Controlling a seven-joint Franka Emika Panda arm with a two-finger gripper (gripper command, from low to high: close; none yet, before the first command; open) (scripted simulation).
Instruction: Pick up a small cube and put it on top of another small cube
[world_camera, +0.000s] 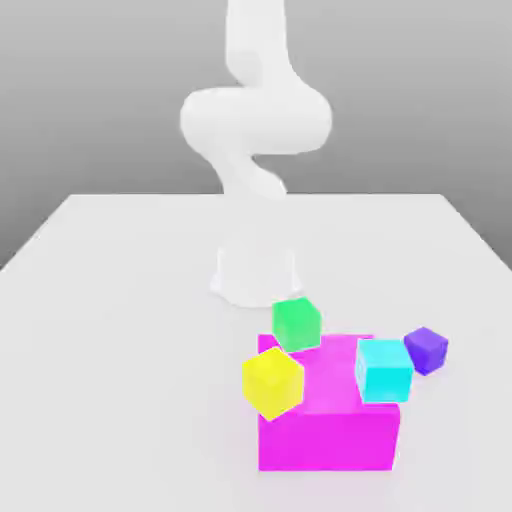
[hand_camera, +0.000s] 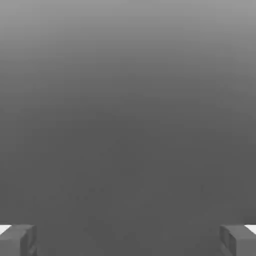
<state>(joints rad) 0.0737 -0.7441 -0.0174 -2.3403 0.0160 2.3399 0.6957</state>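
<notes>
Five blocks sit clustered at the near side of the desk (world_camera: 120, 300) in the exterior view. The purple cube (world_camera: 427, 349) is farthest to the exterior view's right, on the desk, just beside the cyan cube (world_camera: 383, 369). Whether those two touch, can't tell. The green cube (world_camera: 297, 322) sits at the far edge of the big magenta block (world_camera: 328, 420), looks tilted, between the block and the arm's base (world_camera: 256, 275). The yellow cube (world_camera: 272, 382) is at the block's left near corner, also tilted. The arm (world_camera: 255, 120) rises at the far side, coiled up high, well apart from all the cubes.

Step, as I judge it: the very start, nothing picked, approach not yet made. Next move calls for swinging out over the purple cube and lining the fingers so they miss the cyan one. Room: open desk to the right and far side of the purple cube; its left is crowded. The desk's near edge is close to the cluster. The green top is tilted, so placing may be fiddly.

Hand view: the claw (hand_camera: 128, 240) is spread wide and released, one fingertip (hand_camera: 17, 240) at each lower corner, nothing between them, plain grey surface beyond.
</notes>
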